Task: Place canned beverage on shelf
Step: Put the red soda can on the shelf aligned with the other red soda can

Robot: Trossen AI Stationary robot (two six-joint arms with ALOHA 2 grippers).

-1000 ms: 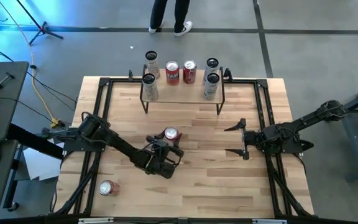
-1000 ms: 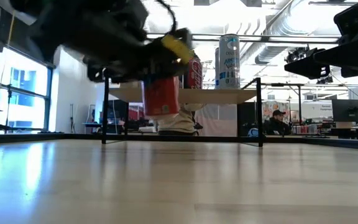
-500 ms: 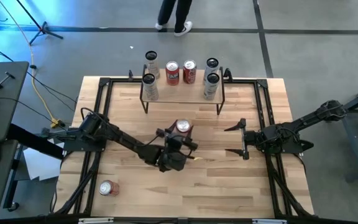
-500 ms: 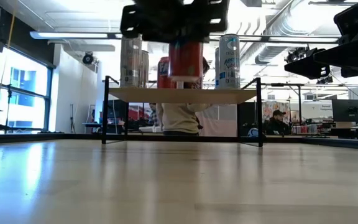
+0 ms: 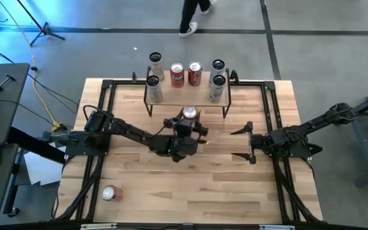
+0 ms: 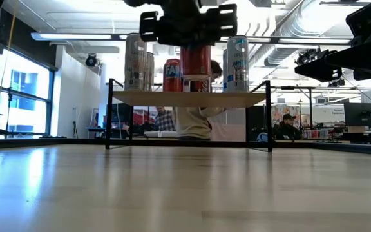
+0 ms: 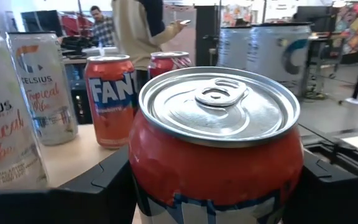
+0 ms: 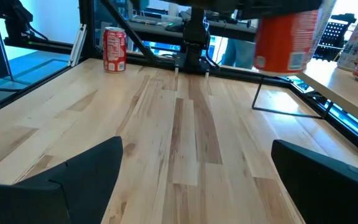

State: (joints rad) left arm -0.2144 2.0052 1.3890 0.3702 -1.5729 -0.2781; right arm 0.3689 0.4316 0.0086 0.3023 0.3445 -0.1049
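A red beverage can (image 7: 219,143) stands upright between the fingers of my left gripper (image 5: 188,121), which is shut on it. In the high view the can (image 5: 188,114) hovers just before the near edge of the shelf (image 5: 187,96). In the low view the can (image 6: 196,61) has its bottom above the shelf's top board (image 6: 189,98). Several cans stand on the board: tall pale ones (image 5: 153,89) (image 5: 217,88) at both ends and two red ones (image 5: 177,75) at the back middle. My right gripper (image 5: 248,142) waits open at the table's right. My left gripper pinches the can's side wall (image 7: 143,168) between its two fingers (image 7: 98,186), one on each side of the body below the top rim. The fingers reach in level from the table's near side. The can is upright, lifted clear of table and shelf.
Another red can (image 5: 111,193) stands near the table's near left corner. Black rails (image 5: 101,115) frame the wooden tabletop. A gap shows on the shelf's front row between the tall cans. A person (image 6: 192,122) walks behind the table's far edge.
My left gripper has carried the red can up and toward the table's far edge and a little right, toward the shelf. The can stayed upright and rose from below the shelf board's level to above it. My right gripper kept still.
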